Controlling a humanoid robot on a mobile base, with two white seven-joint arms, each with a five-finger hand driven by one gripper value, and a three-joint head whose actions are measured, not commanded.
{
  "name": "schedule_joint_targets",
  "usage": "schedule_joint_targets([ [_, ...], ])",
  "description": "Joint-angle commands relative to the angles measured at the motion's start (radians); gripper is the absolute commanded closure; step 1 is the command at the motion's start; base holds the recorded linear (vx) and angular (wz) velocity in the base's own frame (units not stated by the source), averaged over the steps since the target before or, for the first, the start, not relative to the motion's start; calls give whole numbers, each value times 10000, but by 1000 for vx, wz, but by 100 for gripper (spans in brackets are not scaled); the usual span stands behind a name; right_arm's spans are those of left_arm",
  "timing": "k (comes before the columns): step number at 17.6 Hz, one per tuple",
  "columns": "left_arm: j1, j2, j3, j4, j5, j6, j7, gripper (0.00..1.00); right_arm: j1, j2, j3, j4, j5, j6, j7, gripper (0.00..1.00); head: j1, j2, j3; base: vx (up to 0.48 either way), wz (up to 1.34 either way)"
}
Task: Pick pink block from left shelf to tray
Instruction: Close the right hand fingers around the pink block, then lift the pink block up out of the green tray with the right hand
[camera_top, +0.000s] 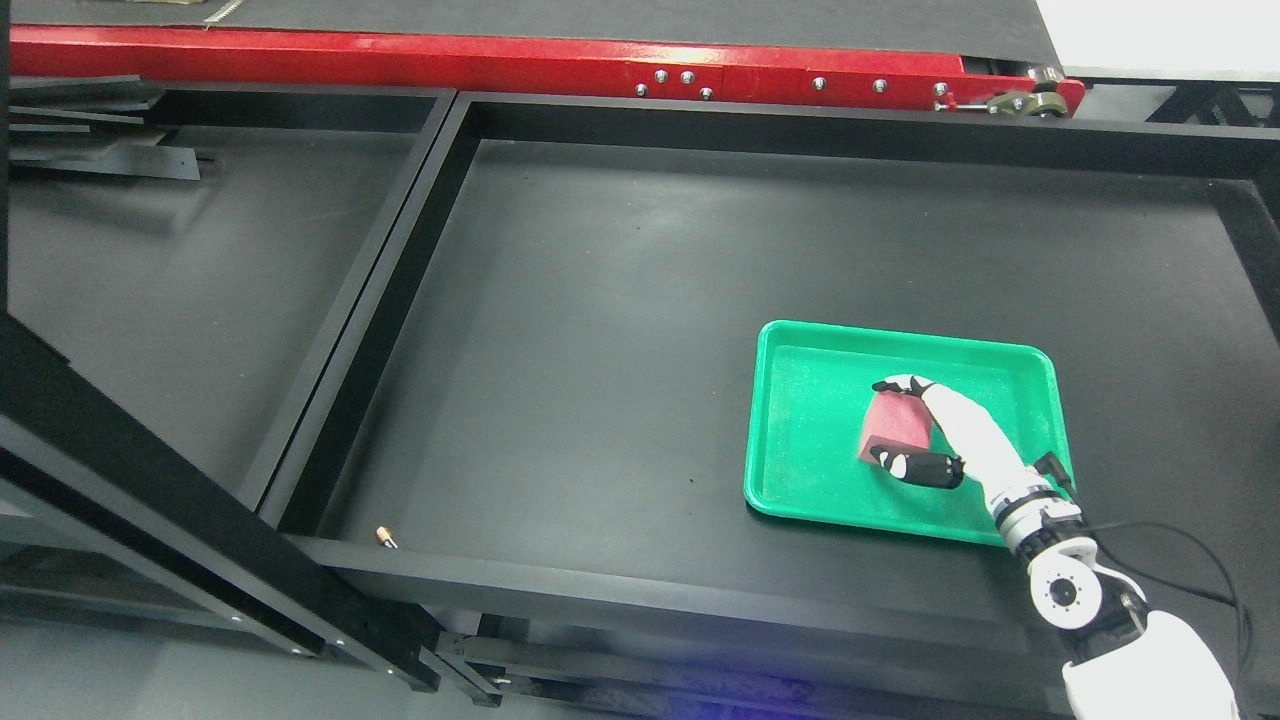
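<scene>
Right hand over green tray, fingers closed around pink block. Block inside tray, at its centre. Tray sits on black table, near right.

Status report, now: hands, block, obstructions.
Right hand shut on the pink rectangular block, over the green plastic tray. Left hand not in view. Whether the block touches the tray floor is unclear. Nothing else in the tray.
</scene>
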Motion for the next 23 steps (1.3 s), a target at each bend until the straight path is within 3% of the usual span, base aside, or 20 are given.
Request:
schedule_joint_targets([
  [1,199,175,0,-175,0,8,-1,0,-16,-37,-48,31,0,-72,-110,73,0,0,0,0,0],
  [5,199,175,0,-175,0,8,-1,0,29,-68,-476,16,-46,-897,-1501,93,0,0,0,0,0],
  [11,199,175,0,-175,0,8,-1,0,397,-68,-1596,-305,-153,-3520,-2791,94,0,0,0,0,0],
  [14,199,175,0,-175,0,8,-1,0,689,-7,-1964,-597,-169,-4320,-3589,94,0,0,0,13,1],
  [23,199,175,0,-175,0,8,-1,0,1303,193,-2088,-1104,-337,-4460,-4144,94,0,0,0,-20,38],
])
